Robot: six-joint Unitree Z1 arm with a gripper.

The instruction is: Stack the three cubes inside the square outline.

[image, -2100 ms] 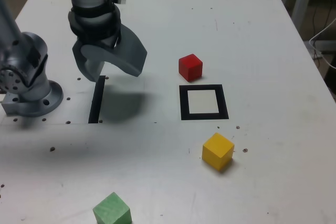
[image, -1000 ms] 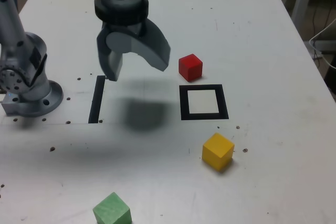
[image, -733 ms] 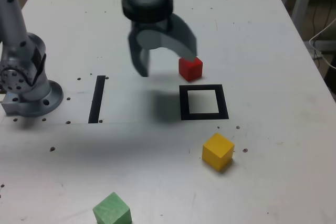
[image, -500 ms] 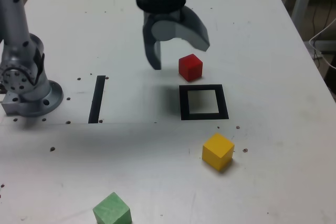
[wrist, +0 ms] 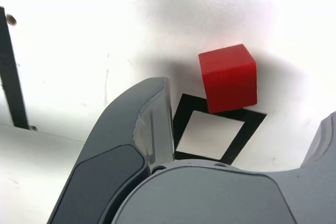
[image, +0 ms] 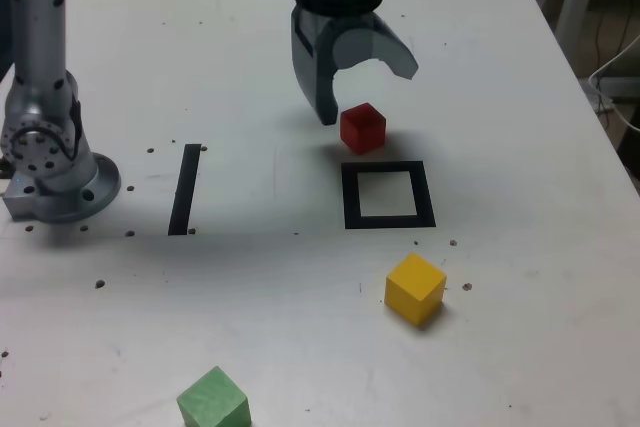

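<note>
Hand (image: 365, 87) hangs above the white worktop (image: 500, 97), jaws spread wide, nothing between them. It sits just over and behind the red cube (image: 362, 128), one finger dropping beside the cube on the exterior view's left, the other arching over toward the exterior view's right; no contact visible. Red cube rests on the worktop just beyond the far edge of the square outline (image: 388, 195), close to it but outside. In the wrist view the red cube (wrist: 228, 77) shows between the two fingers with the outline (wrist: 181, 124) next to it, outline's pale centre bare. Yellow cube (image: 415, 288) lies nearer the camera than the outline, apart from it. Green cube (image: 213, 401) sits at the near edge, well apart toward the exterior view's left. Straight black strip (image: 184, 188) lies between the arm base (image: 50, 162) and the outline.
</note>
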